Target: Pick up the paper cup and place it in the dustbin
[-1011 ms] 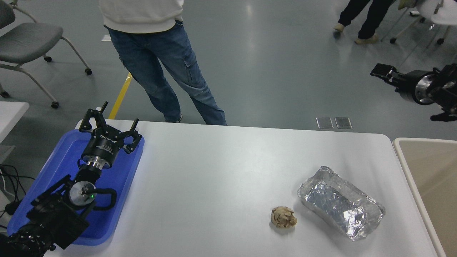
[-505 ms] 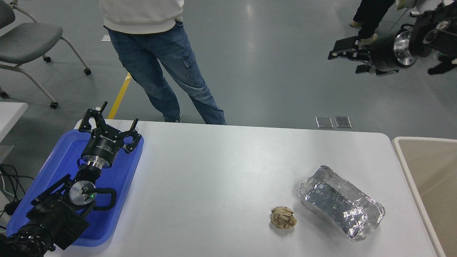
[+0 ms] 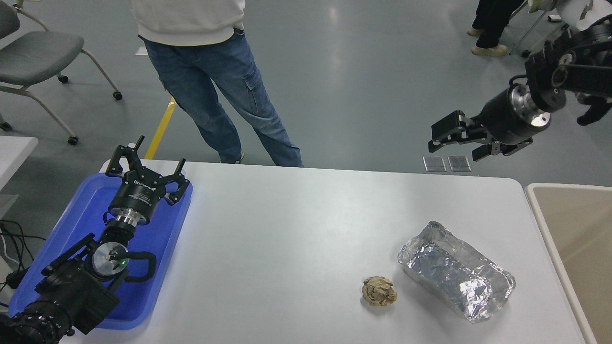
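Note:
The paper cup is not in view. The dustbin [image 3: 583,229], beige with a pale cream rim, stands off the table's right edge, and its visible part holds nothing I can see. My right gripper [image 3: 454,145] is open and empty, in the air beyond the table's far right edge and pointing mostly down. My left gripper [image 3: 146,167] is open and parked over the blue tray [image 3: 76,224] at the lower left.
A crumpled brown paper ball [image 3: 379,291] and a crinkled silver foil tray [image 3: 456,277] lie at the table's front right. A person in jeans [image 3: 215,86] stands at the far side. A grey chair [image 3: 38,52] is at the top left.
My right arm rose from the right edge to the top right, then came down and left to the table's far right edge, gripper open and empty. The left arm has not moved.

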Robot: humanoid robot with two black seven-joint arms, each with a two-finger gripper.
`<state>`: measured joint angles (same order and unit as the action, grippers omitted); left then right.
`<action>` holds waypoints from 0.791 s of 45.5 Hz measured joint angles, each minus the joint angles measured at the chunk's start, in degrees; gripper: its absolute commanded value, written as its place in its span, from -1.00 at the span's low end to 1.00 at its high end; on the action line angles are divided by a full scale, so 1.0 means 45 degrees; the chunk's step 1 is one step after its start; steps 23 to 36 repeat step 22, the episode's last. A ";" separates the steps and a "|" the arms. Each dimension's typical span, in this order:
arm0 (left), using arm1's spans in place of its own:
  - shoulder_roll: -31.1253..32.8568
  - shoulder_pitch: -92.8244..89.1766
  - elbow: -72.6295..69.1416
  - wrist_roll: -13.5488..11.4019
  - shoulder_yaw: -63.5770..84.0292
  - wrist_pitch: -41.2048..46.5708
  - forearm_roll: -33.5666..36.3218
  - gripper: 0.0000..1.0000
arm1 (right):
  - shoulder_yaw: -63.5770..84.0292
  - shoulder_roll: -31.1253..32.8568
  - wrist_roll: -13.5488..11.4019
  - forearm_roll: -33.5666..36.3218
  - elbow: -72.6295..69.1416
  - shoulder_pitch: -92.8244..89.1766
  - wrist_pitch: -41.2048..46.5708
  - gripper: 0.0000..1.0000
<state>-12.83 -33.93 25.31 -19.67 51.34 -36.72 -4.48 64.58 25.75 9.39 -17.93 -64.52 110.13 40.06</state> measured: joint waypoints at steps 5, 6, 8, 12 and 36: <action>0.0000 0.0000 0.0000 -0.0001 -0.0001 0.0000 0.0000 1.00 | 0.0346 0.0068 -0.0006 -0.0007 -0.0314 0.0059 0.0040 1.00; 0.0000 0.0000 0.0000 -0.0001 -0.0001 0.0000 0.0001 1.00 | 0.0394 0.0078 -0.0007 -0.0007 -0.0361 0.0066 0.0044 1.00; 0.0000 0.0000 0.0000 -0.0001 -0.0002 0.0000 0.0001 1.00 | 0.0492 0.0099 -0.0009 -0.0010 -0.0446 0.0081 0.0055 1.00; 0.0000 0.0000 0.0000 -0.0001 -0.0002 0.0000 0.0001 1.00 | 0.0610 0.0125 -0.0010 -0.0014 -0.0562 0.0090 0.0064 1.00; 0.0000 0.0000 0.0000 -0.0002 -0.0002 0.0000 0.0001 1.00 | 0.0714 0.0149 -0.0017 -0.0021 -0.0702 0.0104 0.0084 1.00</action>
